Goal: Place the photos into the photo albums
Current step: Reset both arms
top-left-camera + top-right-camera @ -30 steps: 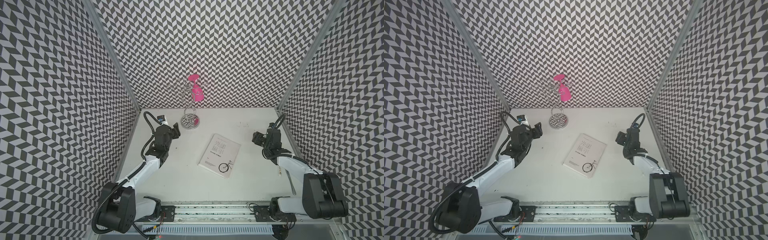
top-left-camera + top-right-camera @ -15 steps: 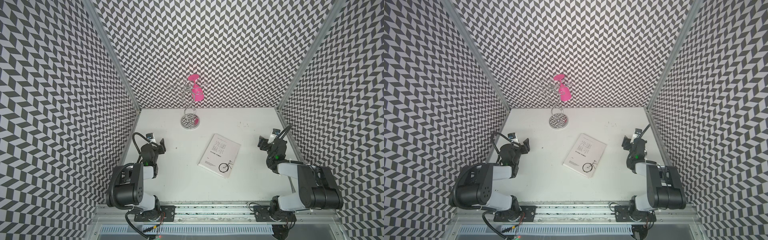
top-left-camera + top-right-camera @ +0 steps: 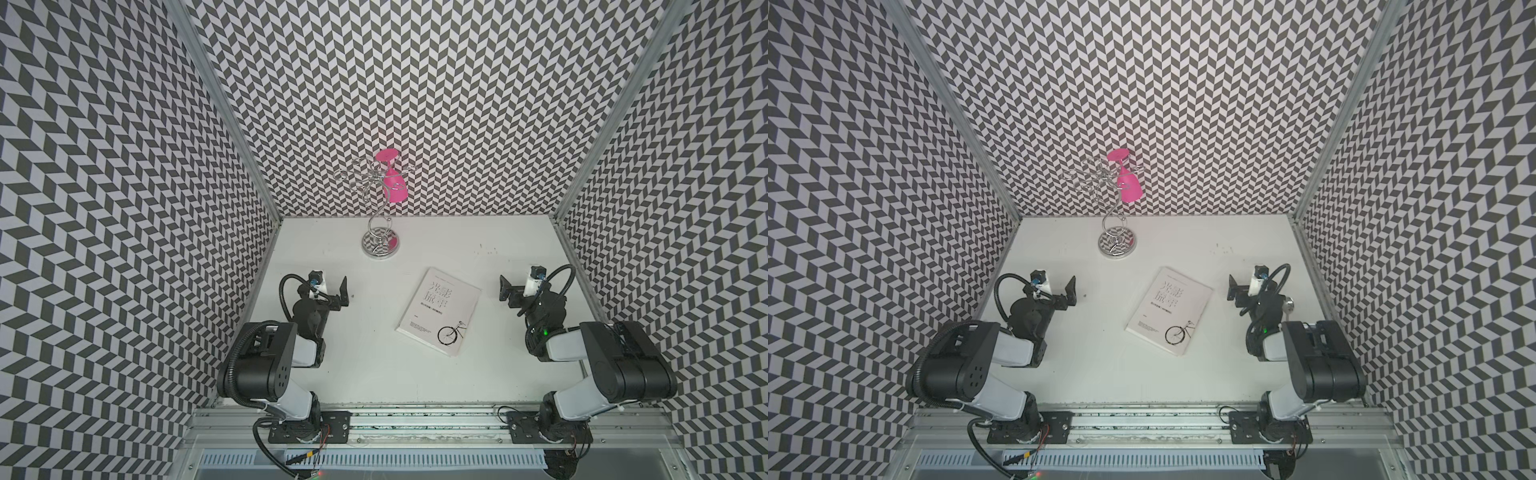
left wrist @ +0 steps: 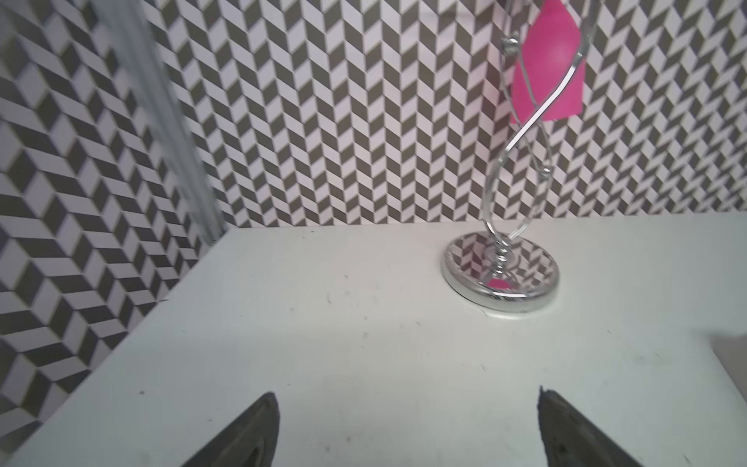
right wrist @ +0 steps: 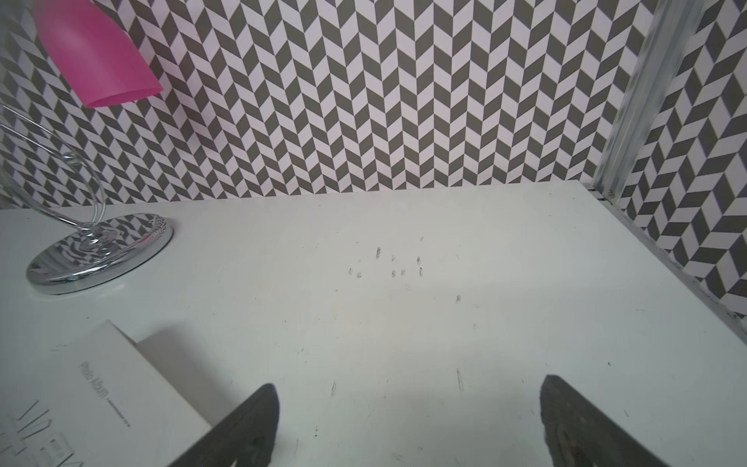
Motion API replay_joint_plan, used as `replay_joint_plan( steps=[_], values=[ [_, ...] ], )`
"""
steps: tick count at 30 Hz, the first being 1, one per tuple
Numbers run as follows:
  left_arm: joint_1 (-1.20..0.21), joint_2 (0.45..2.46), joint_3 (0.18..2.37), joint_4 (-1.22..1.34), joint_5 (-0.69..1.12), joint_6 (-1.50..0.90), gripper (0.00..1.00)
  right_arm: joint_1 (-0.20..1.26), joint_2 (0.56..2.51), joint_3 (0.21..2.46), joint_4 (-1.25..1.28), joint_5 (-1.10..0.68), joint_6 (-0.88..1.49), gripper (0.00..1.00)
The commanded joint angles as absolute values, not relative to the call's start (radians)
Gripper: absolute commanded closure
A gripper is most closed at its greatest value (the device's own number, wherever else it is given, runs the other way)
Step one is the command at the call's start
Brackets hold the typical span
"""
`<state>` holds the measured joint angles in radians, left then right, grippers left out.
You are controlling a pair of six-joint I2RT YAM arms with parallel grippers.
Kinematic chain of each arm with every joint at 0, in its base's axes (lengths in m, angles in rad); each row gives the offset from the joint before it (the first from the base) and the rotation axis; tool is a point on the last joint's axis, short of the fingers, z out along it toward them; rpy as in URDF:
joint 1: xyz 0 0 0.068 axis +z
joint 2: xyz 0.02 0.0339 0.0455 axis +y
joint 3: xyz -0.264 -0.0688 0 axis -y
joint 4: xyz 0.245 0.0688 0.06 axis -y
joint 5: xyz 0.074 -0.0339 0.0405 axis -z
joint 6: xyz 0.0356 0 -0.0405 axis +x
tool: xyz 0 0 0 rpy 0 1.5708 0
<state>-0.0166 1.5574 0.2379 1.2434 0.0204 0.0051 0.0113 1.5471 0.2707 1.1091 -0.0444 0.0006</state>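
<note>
Down comes the left arm [image 3: 266, 365]: its gripper, higher over the bench [image 3: 374, 374] a second ago, now sits lower, the right gripper is about where it was, and the album [image 3: 438, 316] hasn't shifted at all. It lies closed, cover up, skewed, about mid-bench and a touch toward the right edge, between the two grippers but touching neither. Left gripper [image 4: 404, 428]: jaws spread wide, nothing between them, bare bench and then the metal stand ahead, so it looks parked rather than reaching. Right gripper [image 5: 408, 424]: same story, jaws wide and empty, the album's corner close by on its mid-bench side. And the photos? None show loose anywhere on the bench; with the cover shut I'd judge they're tucked inside, though no view can confirm that. That would explain the posture: nothing left to carry, so the jaws are let go wide and the arms keep to the sides, leaving the middle free. Near the back edge, the stand [image 3: 380, 245] with its pink glass [image 3: 392, 187] sits well apart from the album, out of the working area.
</note>
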Motion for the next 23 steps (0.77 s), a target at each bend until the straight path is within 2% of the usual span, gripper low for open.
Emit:
replay_joint_plan(
  steps=[1,23],
  values=[
    [-0.012,1.552,0.247,1.262,-0.081,-0.017,0.0,0.018,1.538,0.279,1.204,-0.005,-0.012,0.01],
    [-0.035,1.551,0.242,1.269,-0.116,-0.002,0.0,0.02,1.536,0.278,1.205,-0.003,-0.012,0.01]
  ],
)
